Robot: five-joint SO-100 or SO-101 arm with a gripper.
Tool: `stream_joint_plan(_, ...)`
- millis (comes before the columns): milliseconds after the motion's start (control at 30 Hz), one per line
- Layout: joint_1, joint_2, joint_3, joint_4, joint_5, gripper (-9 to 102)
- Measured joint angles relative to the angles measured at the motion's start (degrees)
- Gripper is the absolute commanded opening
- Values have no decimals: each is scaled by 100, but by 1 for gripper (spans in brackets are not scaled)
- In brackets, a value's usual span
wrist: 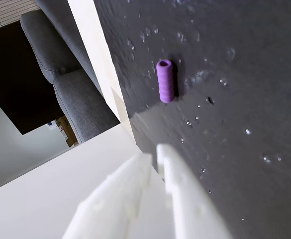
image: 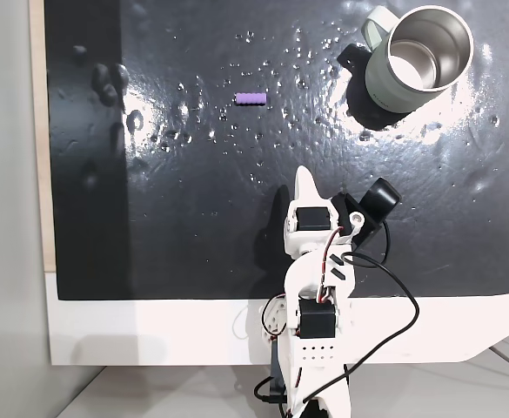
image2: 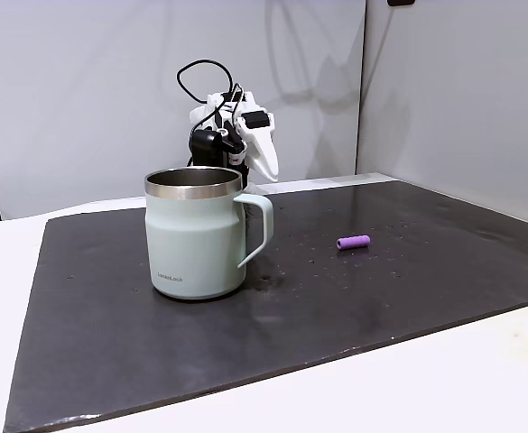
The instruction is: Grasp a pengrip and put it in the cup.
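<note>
The light-purple ribbed pengrip (image: 249,98) lies alone on the wet black mat, left of the cup in this fixed view. It also shows in the other fixed view (image2: 353,242) and in the wrist view (wrist: 166,80). The pale sage-green cup (image: 415,61) stands upright at the mat's far right corner, steel interior showing. From the side the cup (image2: 196,234) shows its handle pointing right. My white gripper (image: 304,177) hangs over the mat's near middle, well short of the pengrip, its tip pointing toward it. In the wrist view the gripper (wrist: 153,152) is shut with nothing between its fingers.
The black mat (image: 193,226) is dotted with water droplets and lies on a white table (image: 150,335). The arm's base and cables (image: 315,348) sit at the table's near edge. A grey sofa (wrist: 65,74) stands beyond the table edge.
</note>
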Motion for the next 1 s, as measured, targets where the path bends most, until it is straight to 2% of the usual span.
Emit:
stream_joint_plan(600, -167, 0, -44, 105, -255, 0)
stream_joint_plan(800, -589, -185, -738, 984, -466, 0)
stream_joint_plan(1000, -993, -2048, -2795, 1802, -281, 0)
